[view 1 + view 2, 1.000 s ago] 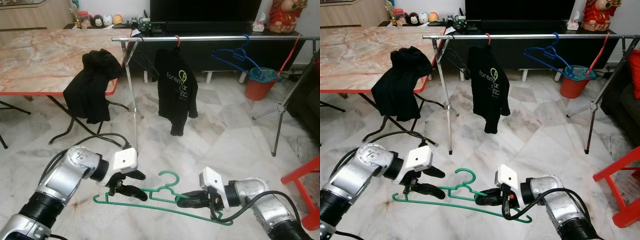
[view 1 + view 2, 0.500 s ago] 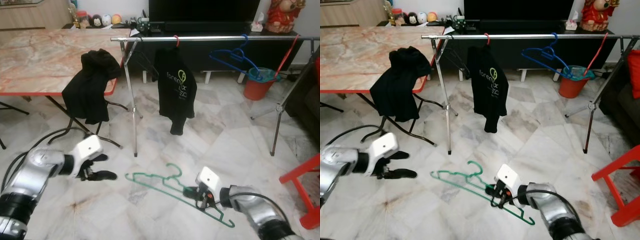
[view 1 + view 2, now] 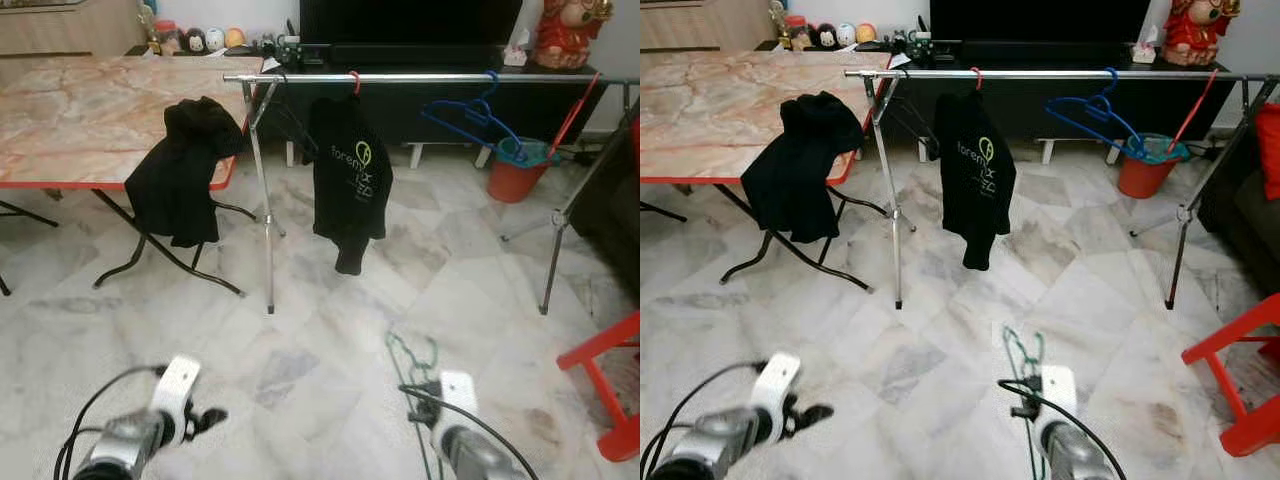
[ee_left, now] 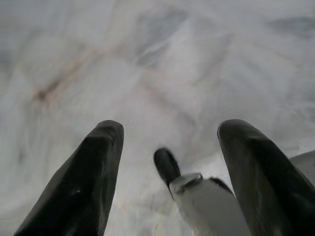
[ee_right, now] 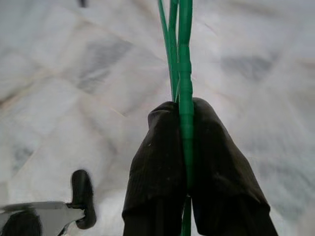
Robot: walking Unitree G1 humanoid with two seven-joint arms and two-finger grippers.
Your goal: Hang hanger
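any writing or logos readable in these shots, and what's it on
"forem..." in light letters, beside a green round logo, on the black shirt hanging from the clothes rail; the end of the word is hidden by a fold.
The smaller lines under it on the shirt are too blurred to read.
No other text is legible.

The left gripper [image 4: 170, 142] has let go of the green hanger [image 5: 181, 59] and dropped low to the left, its fingers now apart. The right gripper [image 5: 186, 147] alone holds the hanger, which has turned edge-on, pointing forward.
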